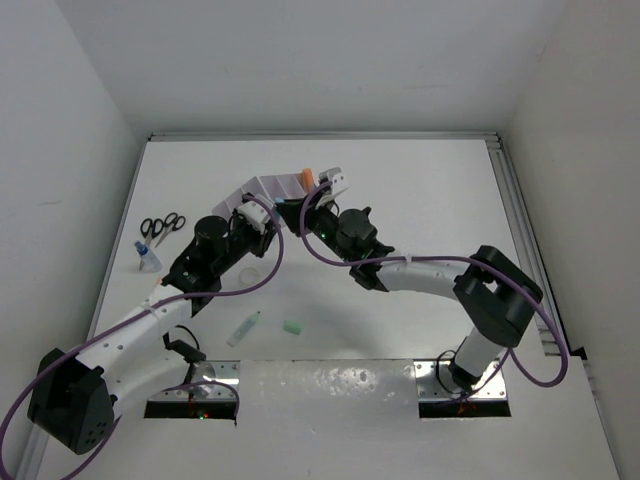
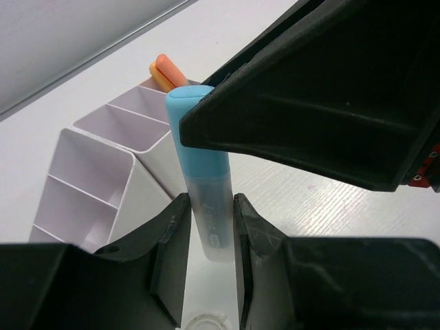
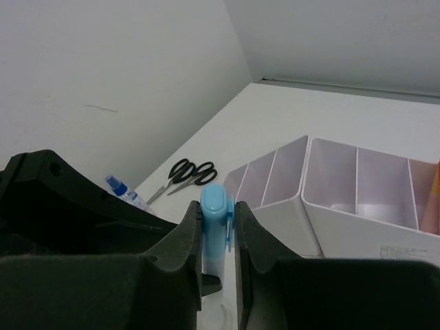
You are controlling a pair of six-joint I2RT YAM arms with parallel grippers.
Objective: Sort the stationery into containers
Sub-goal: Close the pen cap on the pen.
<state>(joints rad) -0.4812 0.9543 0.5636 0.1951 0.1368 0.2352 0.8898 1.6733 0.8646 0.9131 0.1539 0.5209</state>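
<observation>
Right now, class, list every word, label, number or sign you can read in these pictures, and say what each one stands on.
No text here can be read in full.
Dark print on the blue highlighter, on its clear barrel: blurred, unreadable.
Fine print on the organiser, low on its front wall: too small to read.

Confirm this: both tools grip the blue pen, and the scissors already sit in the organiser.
Not quite. The scissors lie on the table, left of the organiser, as the top external view shows. The left tool and right tool do both grip the blue pen.
</observation>
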